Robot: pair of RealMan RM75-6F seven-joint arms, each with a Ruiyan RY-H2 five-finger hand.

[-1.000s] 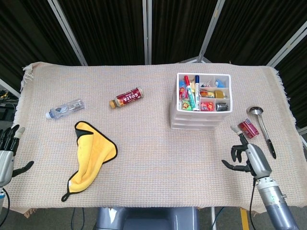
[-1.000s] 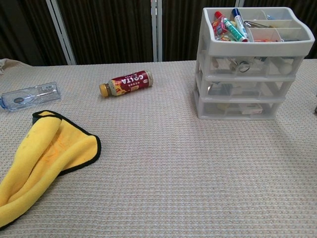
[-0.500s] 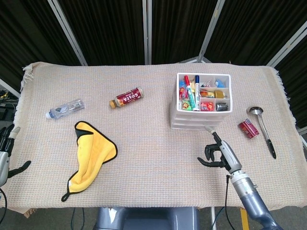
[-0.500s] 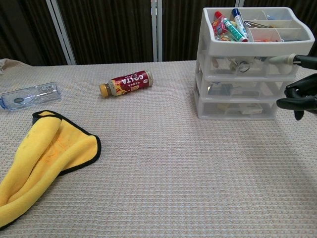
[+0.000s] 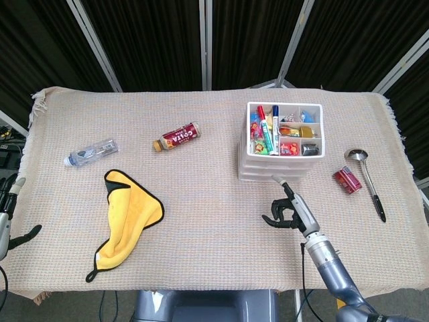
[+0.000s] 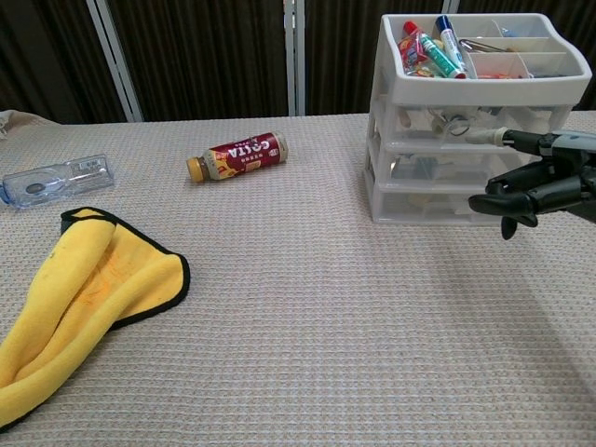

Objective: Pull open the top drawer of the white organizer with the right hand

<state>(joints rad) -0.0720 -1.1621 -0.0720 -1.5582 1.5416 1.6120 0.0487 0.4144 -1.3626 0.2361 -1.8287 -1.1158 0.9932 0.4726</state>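
Note:
The white organizer (image 5: 281, 144) (image 6: 475, 121) stands at the back right, its open top tray full of markers and small items. Its top drawer (image 6: 466, 121) sits flush with the two drawers below it. My right hand (image 5: 288, 211) (image 6: 540, 182) hovers just in front of the drawer fronts, not touching them. One finger points at the organizer while the others are partly curled, and the hand holds nothing. My left hand (image 5: 5, 221) shows only at the far left table edge, with fingers apart and empty.
A brown Costa bottle (image 5: 176, 137) (image 6: 237, 155) and a clear bottle (image 5: 90, 152) (image 6: 56, 179) lie at the left. A yellow cloth (image 5: 127, 215) (image 6: 84, 298) lies front left. A red can (image 5: 347, 180) and a ladle (image 5: 367, 178) lie right of the organizer.
My right hand has swung left from the table's right side, ending in front of the organizer's drawers. My left hand has slipped slightly further off the left edge.

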